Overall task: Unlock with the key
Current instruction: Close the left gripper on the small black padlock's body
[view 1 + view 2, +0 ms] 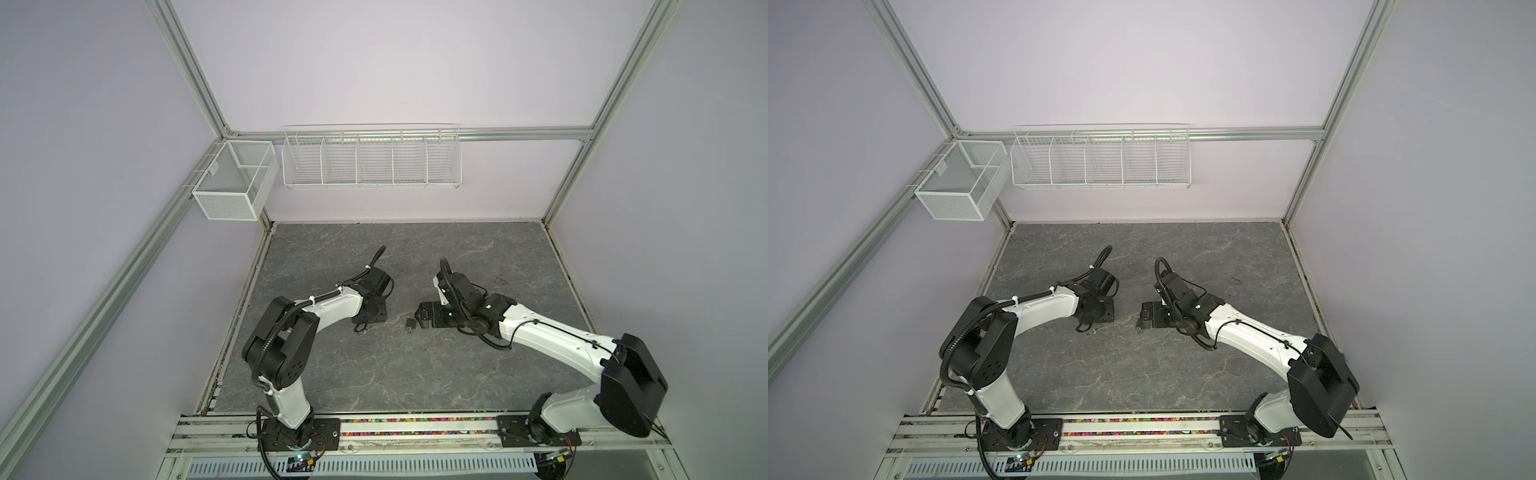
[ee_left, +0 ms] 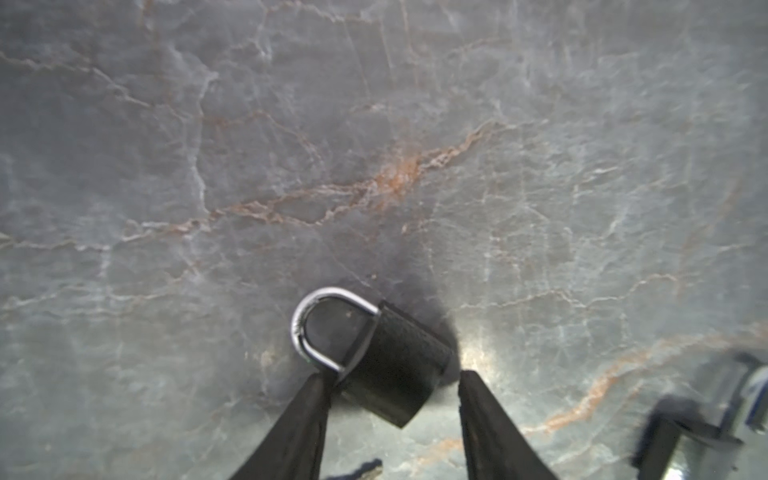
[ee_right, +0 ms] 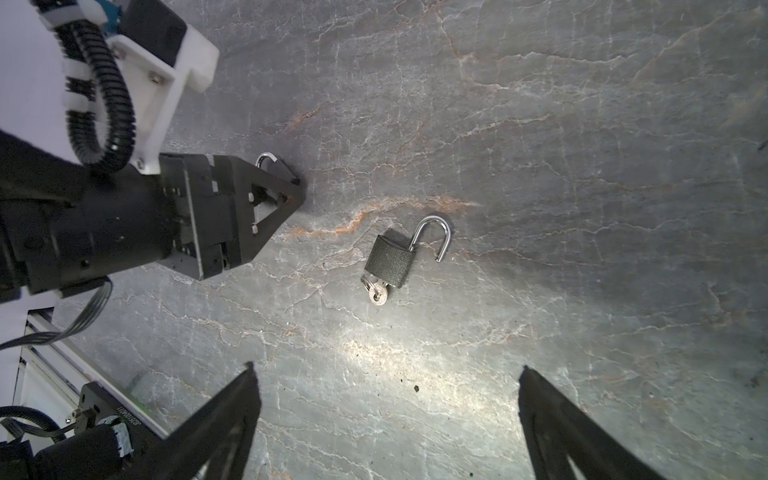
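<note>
The left gripper (image 2: 395, 374) is held partly open around a shut padlock (image 2: 399, 357) lying on the table (image 2: 415, 124), one finger (image 2: 307, 419) touching its shackle, while the right gripper (image 3: 387, 367) is spread wide and empty near an open padlock (image 3: 390, 259), the key (image 3: 378, 295) seen in its base.

Seen from above, the grey marbled table (image 1: 1142, 374) carries the left arm (image 1: 1042, 311) rising from 7 o'clock and the right arm (image 1: 1246, 336) from 5 o'clock, both bent toward the centre. The left gripper (image 1: 1092, 325) points down just 9 o'clock of centre. The right gripper (image 1: 1144, 318) hangs opposite, just beside a small dark object (image 1: 1137, 328) too small to identify. A white wire rack (image 1: 1100, 166) hangs at 12 o'clock, a mesh basket (image 1: 959, 187) at 10.
</note>
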### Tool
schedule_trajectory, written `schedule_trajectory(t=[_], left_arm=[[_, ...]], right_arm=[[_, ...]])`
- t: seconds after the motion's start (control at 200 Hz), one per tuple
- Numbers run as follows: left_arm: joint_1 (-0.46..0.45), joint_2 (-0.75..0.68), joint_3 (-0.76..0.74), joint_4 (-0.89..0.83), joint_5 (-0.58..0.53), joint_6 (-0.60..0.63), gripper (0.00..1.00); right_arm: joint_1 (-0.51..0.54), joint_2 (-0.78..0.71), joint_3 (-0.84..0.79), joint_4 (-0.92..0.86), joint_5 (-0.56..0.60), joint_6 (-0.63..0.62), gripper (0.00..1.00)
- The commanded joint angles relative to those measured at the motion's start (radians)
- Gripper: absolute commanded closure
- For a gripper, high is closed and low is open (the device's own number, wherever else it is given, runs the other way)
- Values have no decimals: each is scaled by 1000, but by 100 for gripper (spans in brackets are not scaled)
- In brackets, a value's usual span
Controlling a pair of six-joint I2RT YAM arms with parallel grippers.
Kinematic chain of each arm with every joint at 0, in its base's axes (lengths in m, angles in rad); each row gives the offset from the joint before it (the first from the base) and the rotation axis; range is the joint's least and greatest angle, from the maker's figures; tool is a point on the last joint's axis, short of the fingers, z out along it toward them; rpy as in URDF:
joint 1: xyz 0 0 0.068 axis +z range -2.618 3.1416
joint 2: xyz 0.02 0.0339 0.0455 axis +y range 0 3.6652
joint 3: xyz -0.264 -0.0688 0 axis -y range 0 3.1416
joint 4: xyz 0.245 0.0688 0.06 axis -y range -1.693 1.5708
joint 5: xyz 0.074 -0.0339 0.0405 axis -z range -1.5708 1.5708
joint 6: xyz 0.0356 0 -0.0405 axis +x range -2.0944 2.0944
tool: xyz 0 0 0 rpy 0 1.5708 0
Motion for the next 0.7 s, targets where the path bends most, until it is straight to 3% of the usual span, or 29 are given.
schedule_trajectory(t=[0.0, 0.475, 0.695], left_arm=[[-8, 29, 58, -105, -78, -68, 49], [-11, 141, 195, -122, -79, -159, 50], [-27, 118, 167, -170, -116, -169, 52]], right_arm=[[2, 2, -9, -15, -2, -2, 2], [-9, -43, -42, -30, 18, -41, 2], [-13, -46, -54, -27, 0, -36, 2]])
